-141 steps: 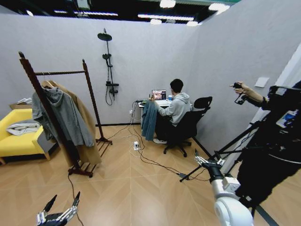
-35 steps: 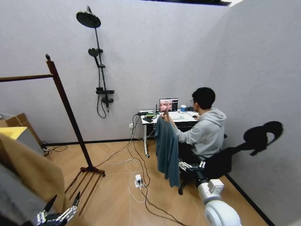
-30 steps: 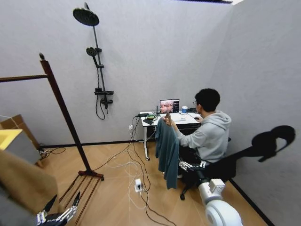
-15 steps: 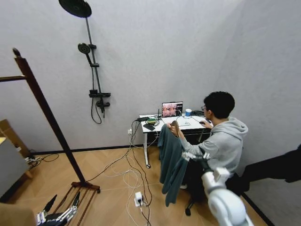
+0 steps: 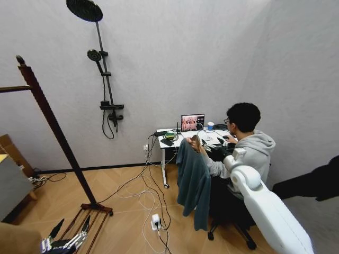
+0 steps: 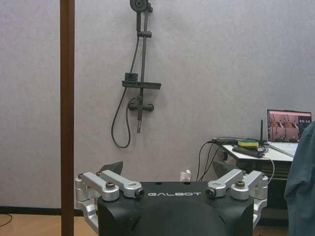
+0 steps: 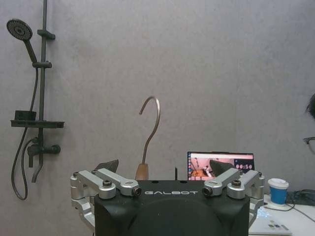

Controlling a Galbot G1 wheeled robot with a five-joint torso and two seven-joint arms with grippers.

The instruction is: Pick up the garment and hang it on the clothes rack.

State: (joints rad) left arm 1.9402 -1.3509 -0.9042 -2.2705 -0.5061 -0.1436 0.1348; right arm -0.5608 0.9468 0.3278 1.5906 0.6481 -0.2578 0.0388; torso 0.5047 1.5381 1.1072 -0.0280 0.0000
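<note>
- Two grippers are showing in the head view: the right gripper, now reaching out beside the dark teal long-sleeved jacket at centre, grip unclear; the left gripper is idling open at lower left near the reddish-brown wooden rack.
- Left wrist view: the left gripper's jaws are gaping, empty.
- Right wrist view: the jacket's metal hook is rising mid-frame between spread fingers, so pickup looks imminent.

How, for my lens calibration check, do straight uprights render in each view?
Head view: wide-angle warp, the clothes rack post leans strongly, the shower stand tilts slightly. Left wrist view: the clothes rack post runs plumb. Right wrist view: the shower stand looks nearly vertical.
</note>
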